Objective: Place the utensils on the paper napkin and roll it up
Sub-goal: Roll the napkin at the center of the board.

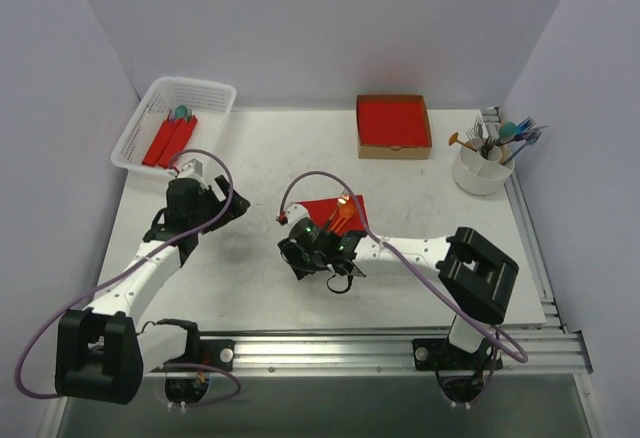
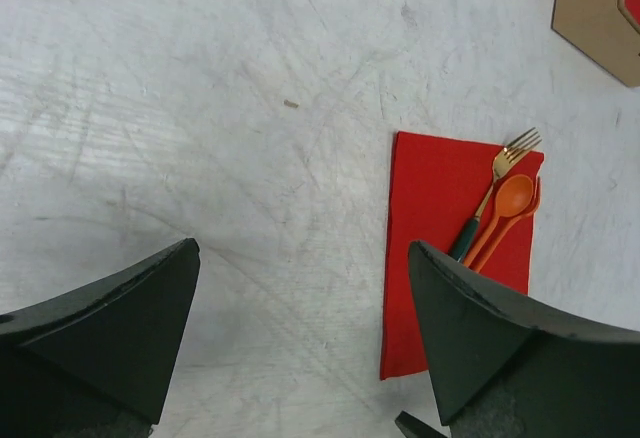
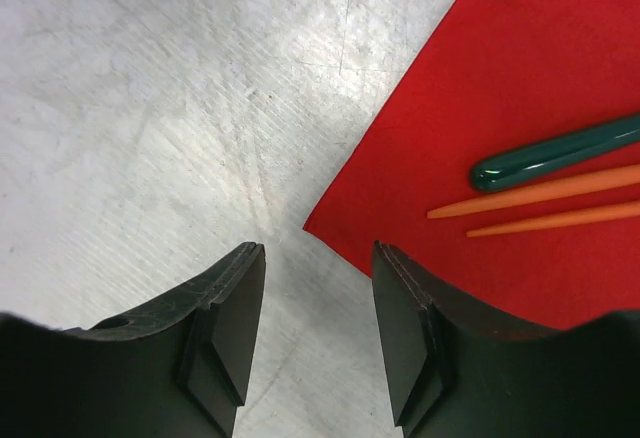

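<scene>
1. Your paper napkin (image 1: 338,208) lies flat and unrolled on the table (image 1: 420,208). On it, side by side at a slant, lie a green-handled fork (image 2: 503,166), an orange spoon (image 2: 513,198) and a second orange utensil (image 3: 570,216).
2. Your right gripper (image 3: 318,248) sits over bare table just off the napkin's corner, its fingers parted with nothing between them.
3. Your left gripper (image 2: 302,248) hangs well apart on the napkin's left, spread wide and empty.
4. Beyond the napkin stands a cardboard box (image 1: 393,125). A white cup (image 1: 480,173) of utensils is far right and a white basket (image 1: 175,123) far left.
</scene>
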Available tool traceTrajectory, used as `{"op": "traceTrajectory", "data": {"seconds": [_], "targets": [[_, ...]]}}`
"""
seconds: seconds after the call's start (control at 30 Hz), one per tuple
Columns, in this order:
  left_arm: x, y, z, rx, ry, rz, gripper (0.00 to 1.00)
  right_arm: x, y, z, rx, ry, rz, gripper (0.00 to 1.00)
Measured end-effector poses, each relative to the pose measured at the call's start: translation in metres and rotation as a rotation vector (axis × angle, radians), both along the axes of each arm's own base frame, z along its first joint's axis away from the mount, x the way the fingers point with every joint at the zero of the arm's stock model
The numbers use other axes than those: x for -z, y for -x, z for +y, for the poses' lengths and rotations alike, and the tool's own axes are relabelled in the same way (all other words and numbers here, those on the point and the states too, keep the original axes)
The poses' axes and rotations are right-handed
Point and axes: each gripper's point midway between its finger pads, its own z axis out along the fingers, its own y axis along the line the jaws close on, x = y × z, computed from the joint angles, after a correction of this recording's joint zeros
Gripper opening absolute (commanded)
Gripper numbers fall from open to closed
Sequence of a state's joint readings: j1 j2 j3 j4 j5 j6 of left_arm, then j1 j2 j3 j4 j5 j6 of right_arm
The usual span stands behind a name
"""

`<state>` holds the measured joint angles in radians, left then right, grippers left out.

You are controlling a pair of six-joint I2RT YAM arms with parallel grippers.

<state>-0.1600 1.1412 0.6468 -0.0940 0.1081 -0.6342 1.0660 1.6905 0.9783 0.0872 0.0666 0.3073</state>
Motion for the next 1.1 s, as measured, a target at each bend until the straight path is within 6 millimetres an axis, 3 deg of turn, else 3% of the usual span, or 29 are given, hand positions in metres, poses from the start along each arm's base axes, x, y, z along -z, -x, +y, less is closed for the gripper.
{"op": "traceTrajectory", "data": {"seconds": [0.1, 0.33, 0.47, 0.93, 1.1], "targets": [[0.005, 0.009, 0.0, -0.001, 0.024, 0.015, 0.94, 0.01, 0.001, -0.001, -0.014, 0.042, 0.008, 0.48], [-0.031, 0.011, 0.001, -0.013, 0.065, -0.094, 0.94, 0.026, -0.002, 0.007, -0.03, 0.104, 0.007, 0.43], [-0.041, 0.012, 0.003, -0.021, 0.07, -0.124, 0.94, 0.035, -0.001, 0.008, -0.037, 0.136, 0.009, 0.41], [-0.04, 0.014, 0.005, -0.026, 0.062, -0.12, 0.94, 0.035, -0.001, 0.004, -0.031, 0.153, 0.006, 0.26], [-0.04, 0.014, 0.005, -0.025, 0.059, -0.118, 0.94, 0.036, -0.001, 0.005, -0.029, 0.153, 0.008, 0.14]]}}
